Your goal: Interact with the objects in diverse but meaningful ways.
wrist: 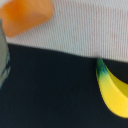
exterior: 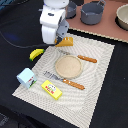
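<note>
The white robot arm's gripper (exterior: 59, 41) hangs over the far left corner of the striped beige placemat (exterior: 95, 75), and whether its jaws are spread or closed cannot be told. Just beside it lies the golden-brown bread loaf (exterior: 66, 42), with the small yellow banana (exterior: 36, 53) on the black table to its left. The flat yellow rectangular box with red label (exterior: 52, 90) rests at the mat's near edge, near the round tan plate (exterior: 68, 66).

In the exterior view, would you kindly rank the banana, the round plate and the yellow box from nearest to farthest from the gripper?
The gripper is in plain view below the arm.
1. Banana, toward that view's left, off the mat.
2. Round plate, mid-mat.
3. Yellow box, at the mat's near edge.
</note>
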### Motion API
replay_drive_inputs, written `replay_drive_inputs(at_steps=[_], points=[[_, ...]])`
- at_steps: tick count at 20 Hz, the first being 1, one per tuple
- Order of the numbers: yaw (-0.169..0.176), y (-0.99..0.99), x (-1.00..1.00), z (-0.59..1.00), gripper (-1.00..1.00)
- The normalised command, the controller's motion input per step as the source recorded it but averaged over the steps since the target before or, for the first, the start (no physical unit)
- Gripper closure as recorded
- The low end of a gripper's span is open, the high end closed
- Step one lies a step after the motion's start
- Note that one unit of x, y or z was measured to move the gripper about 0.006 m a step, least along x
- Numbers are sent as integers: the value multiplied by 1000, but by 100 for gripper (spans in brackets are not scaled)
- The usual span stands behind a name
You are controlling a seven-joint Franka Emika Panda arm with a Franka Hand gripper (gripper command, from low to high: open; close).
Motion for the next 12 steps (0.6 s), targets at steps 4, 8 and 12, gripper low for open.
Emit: replay_drive_inputs(at_steps=[4,8,12], points=[[95,-195,-639,-1,-100],[162,-169,-601,0,-100],[193,-144,-543,0,-100]])
